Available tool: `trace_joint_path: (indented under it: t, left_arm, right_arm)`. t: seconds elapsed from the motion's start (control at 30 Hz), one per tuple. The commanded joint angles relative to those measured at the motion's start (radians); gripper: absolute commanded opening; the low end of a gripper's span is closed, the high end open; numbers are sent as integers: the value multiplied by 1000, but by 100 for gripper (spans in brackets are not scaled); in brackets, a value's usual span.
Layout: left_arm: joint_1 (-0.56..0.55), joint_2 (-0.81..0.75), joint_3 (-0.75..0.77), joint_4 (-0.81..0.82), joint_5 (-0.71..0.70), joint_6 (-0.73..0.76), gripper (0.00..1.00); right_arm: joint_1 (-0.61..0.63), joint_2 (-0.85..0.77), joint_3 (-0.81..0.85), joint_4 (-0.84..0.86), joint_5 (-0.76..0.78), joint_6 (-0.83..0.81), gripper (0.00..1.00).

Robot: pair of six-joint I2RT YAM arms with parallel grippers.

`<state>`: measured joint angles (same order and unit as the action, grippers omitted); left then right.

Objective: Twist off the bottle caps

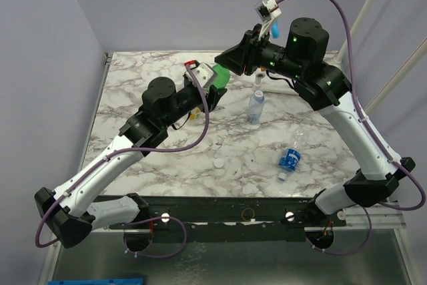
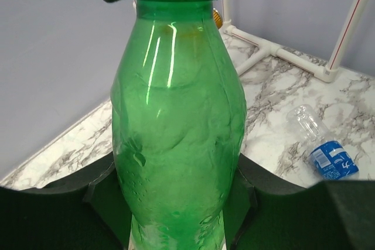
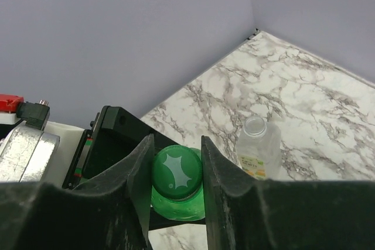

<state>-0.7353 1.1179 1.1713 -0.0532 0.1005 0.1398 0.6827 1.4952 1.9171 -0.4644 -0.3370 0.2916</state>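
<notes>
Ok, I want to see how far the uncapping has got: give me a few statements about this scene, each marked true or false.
1. The left gripper holds the green bottle by its body. True.
2. The green cap lies loose on the table. False: it sits on the green bottle, between the fingers of the right gripper.
3. The clear bottle with the yellowish label is capped. False: its mouth is open.
4. A blue-labelled bottle lies on its side on the table. True.
5. A white cap lies loose on the table. True.
</notes>
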Motion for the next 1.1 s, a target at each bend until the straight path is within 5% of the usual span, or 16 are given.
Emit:
trace_joint_path:
  t: [0.0,0.1,0.33,0.6,0.73,0.83,1.07]
  left_arm:
    - [-3,-38,24,-1,35,-5,0]
    - [-4,-55,19,-19,98,-15,0]
    - [-3,-95,109,-146,463,-86,0]
    - [-3,-147,79,-219,641,-123,0]
    - [-3,-179,58,-219,584,-85,0]
    - [-3,-203,52,-217,496,-52,0]
    - [-3,-266,-57,-196,273,8,0]
  right_arm:
    - [3,-8,32,5,-36,-7,1]
    - [5,-34,21,37,-111,-36,0]
    - [4,-220,-140,250,-570,-122,1]
    - [5,-270,-134,301,-708,-92,1]
    - [4,-268,-117,214,-634,-130,1]
    - [5,-291,-181,109,-442,-169,1]
    - [5,-377,-656,100,-19,-162,1]
